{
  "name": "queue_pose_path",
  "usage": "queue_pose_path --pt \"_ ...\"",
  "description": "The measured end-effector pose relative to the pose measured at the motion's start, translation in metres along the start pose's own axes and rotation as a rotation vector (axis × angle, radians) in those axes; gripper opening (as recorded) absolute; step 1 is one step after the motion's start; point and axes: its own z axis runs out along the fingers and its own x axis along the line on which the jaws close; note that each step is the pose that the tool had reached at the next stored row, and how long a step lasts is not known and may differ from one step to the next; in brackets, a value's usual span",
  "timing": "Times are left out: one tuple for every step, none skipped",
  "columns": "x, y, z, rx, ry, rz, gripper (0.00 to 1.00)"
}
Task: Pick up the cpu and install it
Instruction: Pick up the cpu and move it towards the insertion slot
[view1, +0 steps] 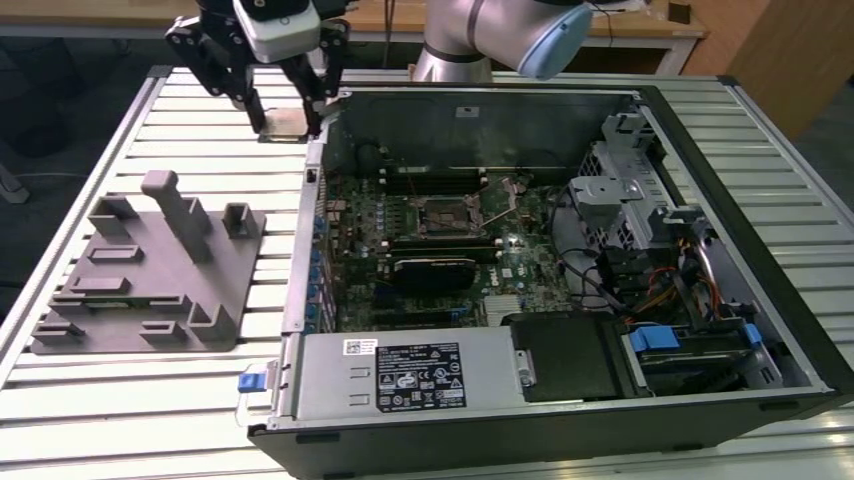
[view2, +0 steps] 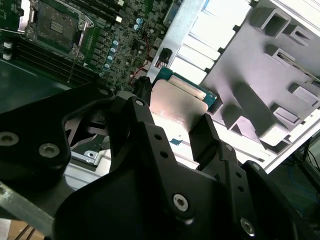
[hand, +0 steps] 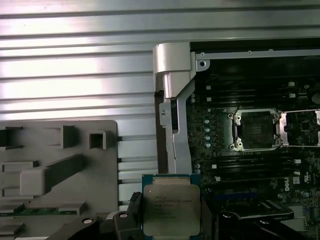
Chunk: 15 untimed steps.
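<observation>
Your claw is closed on the cpu, with a finger pressed to each of two opposite edges and the silvery lid facing back up toward the wrist. The chip looks lifted off the slatted bench. The wall of the open computer case is just beside the claw on one side, and the grey fixture is near on the other. The empty socket sits inside the case, well apart from the claw. Expect the chip to be light, thin and stiff. Its smooth lid and narrow rim likely give little purchase, so it could twist or slip in a loose grip. The underside contacts are probably delicate, so the edge hold you have suits it, with the fingers kept off the flat faces.
</observation>
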Motion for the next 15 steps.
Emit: queue_pose_path --pt "-0.0014 0.0002 0.0000 0.0001 0.0001 0.000 0.55" --pt "-0.0027 0.0005 0.0001 0.0001 0.0001 0.000 0.55" --pt "-0.0041 0.0007 0.0001 0.0001 0.0001 0.000 0.55" --pt "-0.0055 0.0009 0.0001 0.0001 0.0001 0.000 0.55" --pt "-0.0069 0.0011 0.0002 0.0001 0.0001 0.000 0.55" --pt "-0.0082 0.0013 0.0003 0.0000 0.0001 0.000 0.55" --pt "-0.0096 0.0016 0.0003 0.0001 0.0001 0.000 0.55" --pt "-0.0108 0.0018 0.0003 0.0000 0.0001 0.000 0.55" --pt "-0.0120 0.0020 0.0004 0.0000 0.0000 0.000 0.55" --pt "-0.0131 0.0022 0.0004 0.0000 0.0000 0.000 0.55" --pt "-0.0143 0.0024 0.0004 0.0001 0.0001 0.000 0.55" --pt "-0.0154 0.0026 0.0005 0.0001 0.0001 0.000 0.55" --pt "-0.0166 0.0028 0.0005 0.0000 0.0001 0.000 0.55" --pt "-0.0178 0.0030 0.0006 0.0001 0.0000 0.000 0.55" --pt "-0.0189 0.0033 0.0006 0.0001 0.0001 0.000 0.55"
